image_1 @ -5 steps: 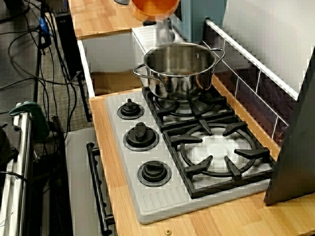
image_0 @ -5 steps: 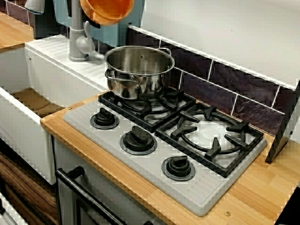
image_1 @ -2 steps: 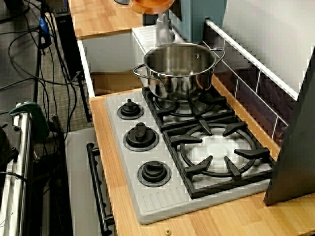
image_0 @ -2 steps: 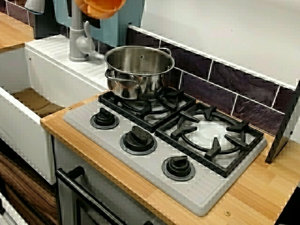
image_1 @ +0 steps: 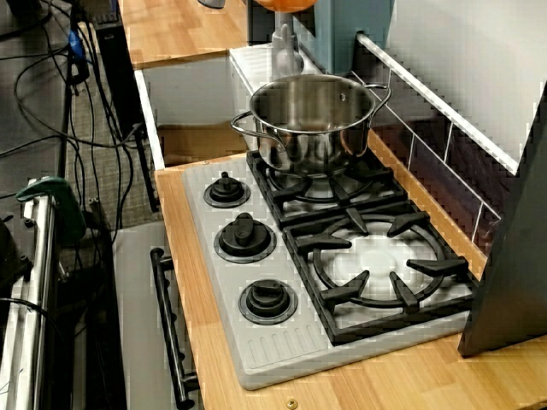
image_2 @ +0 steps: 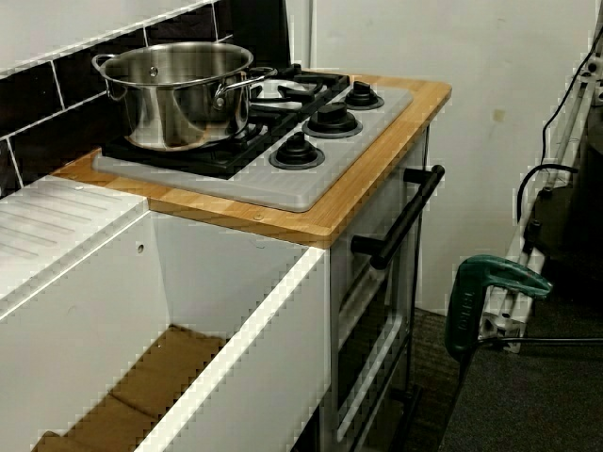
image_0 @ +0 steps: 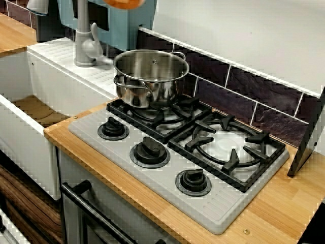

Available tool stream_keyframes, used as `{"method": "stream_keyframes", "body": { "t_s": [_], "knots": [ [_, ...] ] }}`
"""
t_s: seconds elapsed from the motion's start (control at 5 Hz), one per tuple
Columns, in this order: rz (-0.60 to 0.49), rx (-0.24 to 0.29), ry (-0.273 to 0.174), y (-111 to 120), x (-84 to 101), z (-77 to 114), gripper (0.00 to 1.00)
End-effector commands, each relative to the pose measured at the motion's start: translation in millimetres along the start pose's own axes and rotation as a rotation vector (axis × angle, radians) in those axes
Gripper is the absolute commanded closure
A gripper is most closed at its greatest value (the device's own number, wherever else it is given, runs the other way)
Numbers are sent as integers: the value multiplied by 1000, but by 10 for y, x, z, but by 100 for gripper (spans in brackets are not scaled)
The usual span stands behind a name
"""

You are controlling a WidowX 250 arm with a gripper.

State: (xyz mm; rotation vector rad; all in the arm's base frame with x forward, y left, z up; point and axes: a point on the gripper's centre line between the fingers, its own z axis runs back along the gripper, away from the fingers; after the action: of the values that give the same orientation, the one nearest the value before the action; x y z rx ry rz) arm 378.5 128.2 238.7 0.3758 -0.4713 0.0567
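Jaws are not caught in any view, so their state cannot be told. Wooden counter (image_0: 264,213) is fitted with a grey hob (image_0: 152,178). Steel pot (image_0: 151,76) is stood upright, mouth up, on the grate nearer the sink (image_2: 236,311), close to the tiled wall and well apart from the counter's front edge. Orange bowl (image_0: 124,2) is cut off by the top edge, above and left of the pot, near the faucet (image_0: 84,46). Only a sliver is shown, so its facing and long axis cannot be told.

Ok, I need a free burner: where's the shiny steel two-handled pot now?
Seen from the front, the steel pot stands on the black grate nearest the sink, beside the grey tap.
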Motion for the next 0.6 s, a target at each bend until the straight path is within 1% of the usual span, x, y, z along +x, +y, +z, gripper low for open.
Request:
{"method": "stream_keyframes", "body": {
  "t_s": [0.0, 0.2, 0.4],
  "knots": [
    [-102, -300, 25, -436, 153, 152, 100],
    [-155, -384, 79, -657, 221, 15, 100],
    [-210, -454, 107, -942, 183, -39, 100]
  ]
}}
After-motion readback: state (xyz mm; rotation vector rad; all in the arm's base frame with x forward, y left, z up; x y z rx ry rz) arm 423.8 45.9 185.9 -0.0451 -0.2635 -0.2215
